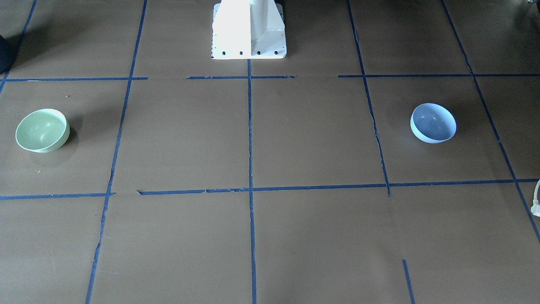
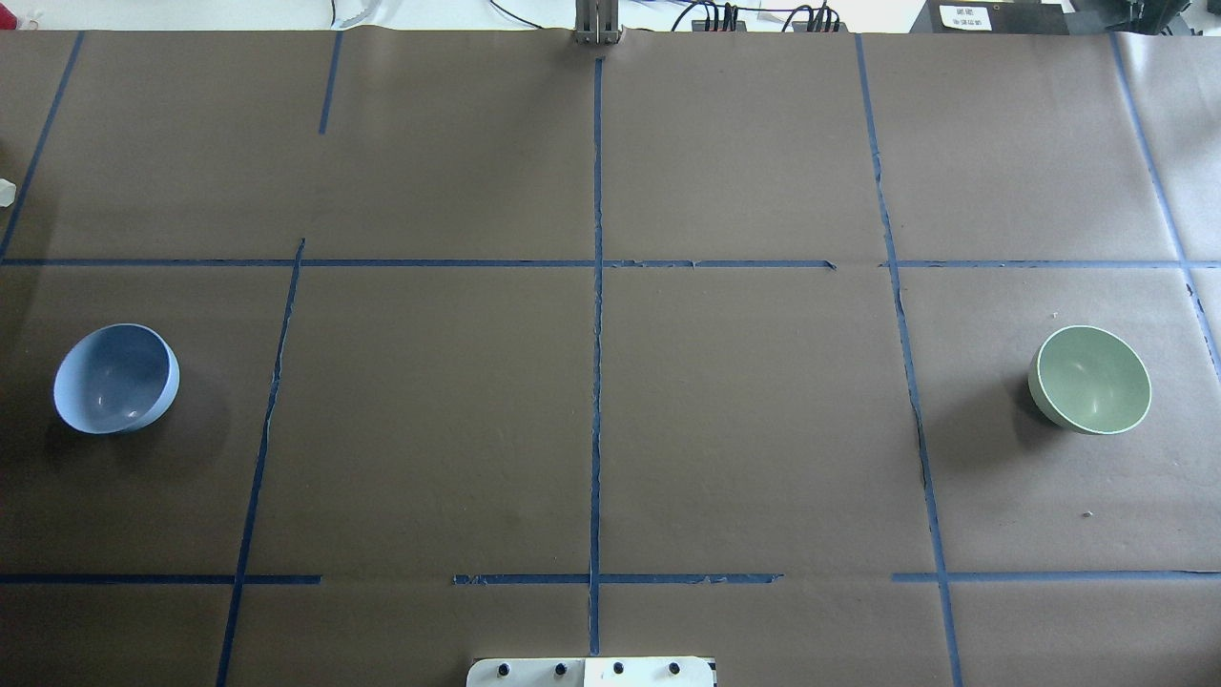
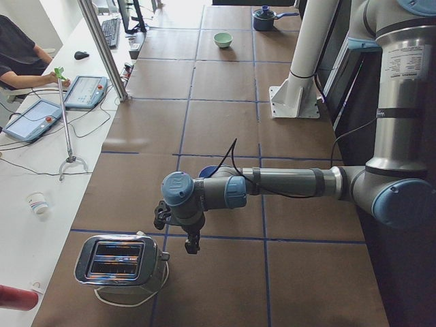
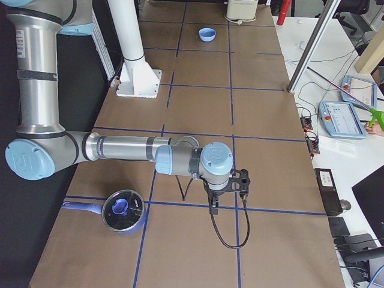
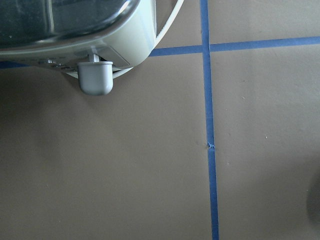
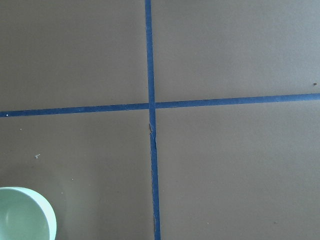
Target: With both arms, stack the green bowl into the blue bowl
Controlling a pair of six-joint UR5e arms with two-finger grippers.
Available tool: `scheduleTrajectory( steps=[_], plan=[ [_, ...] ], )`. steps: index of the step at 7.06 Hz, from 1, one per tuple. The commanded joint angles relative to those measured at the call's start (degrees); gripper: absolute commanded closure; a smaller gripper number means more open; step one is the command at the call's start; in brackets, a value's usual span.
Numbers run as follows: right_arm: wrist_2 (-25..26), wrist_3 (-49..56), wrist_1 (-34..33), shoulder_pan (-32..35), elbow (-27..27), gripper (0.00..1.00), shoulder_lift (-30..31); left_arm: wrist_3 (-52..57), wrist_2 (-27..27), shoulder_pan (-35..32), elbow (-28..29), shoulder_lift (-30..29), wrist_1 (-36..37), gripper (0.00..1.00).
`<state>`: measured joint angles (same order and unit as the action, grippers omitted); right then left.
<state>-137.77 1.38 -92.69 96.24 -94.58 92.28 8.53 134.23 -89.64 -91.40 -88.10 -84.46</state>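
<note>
The green bowl [image 1: 42, 130] stands upright and empty on the brown table, at the right in the overhead view [image 2: 1090, 380]; its rim shows at the bottom left of the right wrist view [image 6: 22, 215]. The blue bowl [image 1: 433, 123] stands upright and empty at the far left in the overhead view [image 2: 116, 378]. The two bowls are far apart. My left gripper [image 3: 193, 244] hangs over the table beside a toaster; the blue bowl [image 3: 208, 170] peeks out behind that arm. My right gripper [image 4: 213, 209] hangs over a tape crossing. Both show only in side views, so I cannot tell their state.
A chrome toaster [image 3: 122, 262] with a white cord stands at the left end, close under the left wrist camera [image 5: 75, 30]. A blue lidded pot [image 4: 123, 211] sits near the right arm. The white pedestal base [image 1: 249, 29] stands mid-table. Operators' desks with tablets [image 4: 342, 117] run along the far edge.
</note>
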Motion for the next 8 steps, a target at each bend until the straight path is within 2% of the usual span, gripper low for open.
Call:
scheduleTrajectory(
  steps=[1,3,4,6,7,8],
  plan=[
    [-0.04,-0.06,0.05,0.0,0.01,0.0,0.01,-0.01,-0.02,0.0,-0.1,-0.14,0.0,0.0],
    [-0.57,-0.14,0.05,0.0,-0.08,0.0,-0.17,0.51,0.15,-0.09,-0.79,-1.28,-0.44,0.0],
    [-0.66,-0.14,0.14,0.0,-0.08,0.0,-0.25,0.08,-2.02,0.26,-1.15,-3.98,-0.18,0.0],
    [-2.41,-0.23,-0.03,-0.09,-1.3,0.0,-0.69,0.17,-1.6,0.52,-1.59,-4.44,-1.49,0.0],
    [-2.33,-0.15,-0.03,-0.09,-1.75,0.0,-0.61,-0.53,-0.56,0.61,-0.98,-4.63,-2.28,0.0],
    [-2.33,-0.14,-0.12,-0.09,-2.53,0.0,-0.61,-6.1,4.76,1.92,-1.41,-4.37,-2.46,0.0]
  ],
)
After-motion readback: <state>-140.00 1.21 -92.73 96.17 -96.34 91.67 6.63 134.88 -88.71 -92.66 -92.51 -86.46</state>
